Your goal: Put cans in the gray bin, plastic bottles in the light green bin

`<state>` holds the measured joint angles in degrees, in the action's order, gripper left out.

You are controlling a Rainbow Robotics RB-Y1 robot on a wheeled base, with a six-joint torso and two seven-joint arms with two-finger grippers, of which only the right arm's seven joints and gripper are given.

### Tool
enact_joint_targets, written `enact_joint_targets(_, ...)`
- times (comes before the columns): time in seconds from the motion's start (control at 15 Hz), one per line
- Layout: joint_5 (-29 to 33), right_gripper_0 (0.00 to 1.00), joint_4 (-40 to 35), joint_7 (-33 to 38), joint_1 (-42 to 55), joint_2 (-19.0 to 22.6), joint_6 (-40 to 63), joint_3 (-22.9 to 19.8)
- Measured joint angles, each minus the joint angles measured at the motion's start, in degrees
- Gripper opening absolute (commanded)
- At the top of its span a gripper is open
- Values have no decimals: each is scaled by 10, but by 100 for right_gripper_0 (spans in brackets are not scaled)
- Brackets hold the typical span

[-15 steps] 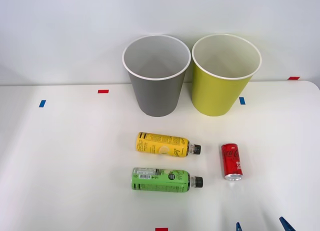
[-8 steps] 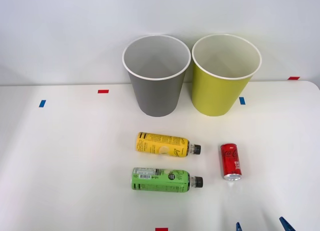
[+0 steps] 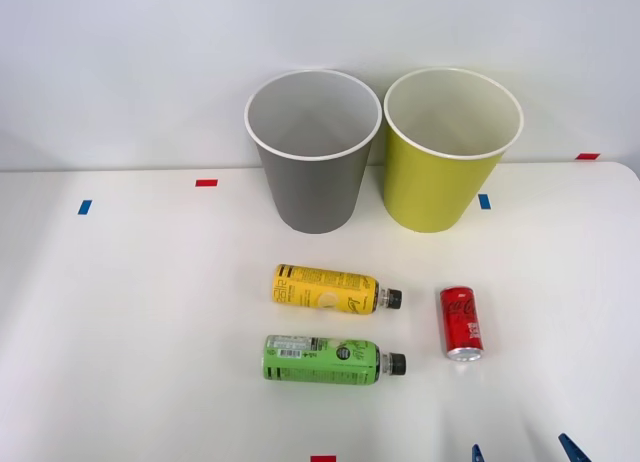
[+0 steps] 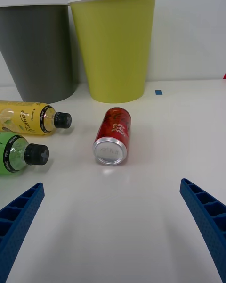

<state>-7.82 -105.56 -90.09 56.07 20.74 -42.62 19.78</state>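
Observation:
A small red can (image 3: pixel 462 323) (image 4: pixel 112 135) lies on its side on the white table, silver bottom toward me. To its left lie two black-capped plastic bottles, caps pointing right: one with a yellow label (image 3: pixel 328 288) (image 4: pixel 29 118), and a green one (image 3: pixel 325 359) (image 4: pixel 18 153) nearer to me. The gray bin (image 3: pixel 312 150) (image 4: pixel 38 49) and the light green bin (image 3: pixel 448 148) (image 4: pixel 114 45) stand upright side by side at the back, both empty inside. My right gripper (image 3: pixel 521 452) (image 4: pixel 111 226) is open at the table's near edge, short of the can and holding nothing.
Small red tape marks (image 3: pixel 206 182) and blue tape marks (image 3: pixel 484 201) dot the white table (image 3: pixel 130 312). A pale wall rises right behind the bins. Open table surface lies to the left of the bottles and right of the can.
The red can has shifted very slightly to the left. The gripper tips and bottles stand where they were.

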Motion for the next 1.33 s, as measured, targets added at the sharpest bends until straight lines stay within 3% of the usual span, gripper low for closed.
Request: enact_joint_targets(1.33,0,100,0,0,0,0,0,0)
